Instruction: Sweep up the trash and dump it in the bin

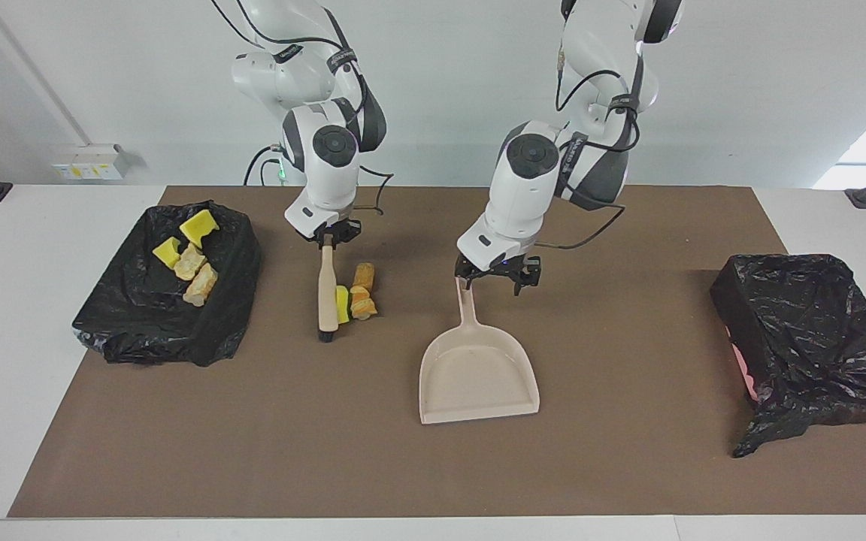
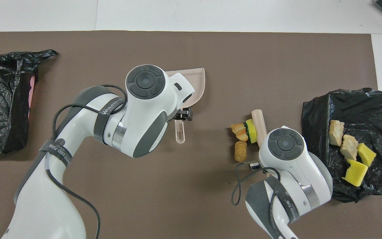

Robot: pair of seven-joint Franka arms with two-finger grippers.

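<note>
My right gripper (image 1: 328, 239) is shut on the handle end of the beige brush (image 1: 326, 293), whose bristle end rests on the mat. Three pieces of trash lie against the brush on its dustpan side: a yellow-green sponge chunk (image 1: 342, 303), a bread piece (image 1: 364, 306) and a brown pastry piece (image 1: 363, 275). In the overhead view the same cluster (image 2: 242, 131) sits beside the brush (image 2: 258, 121). The beige dustpan (image 1: 478, 372) lies flat mid-mat. My left gripper (image 1: 492, 284) hangs open just over the handle's end (image 2: 179, 134). The black-bagged bin (image 1: 809, 330) stands at the left arm's end.
A black-lined tray (image 1: 230, 300) at the right arm's end of the table holds several more sponge and bread pieces (image 2: 348, 147). The brown mat (image 1: 628, 466) covers the table. My left arm hides most of the dustpan (image 2: 199, 83) from above.
</note>
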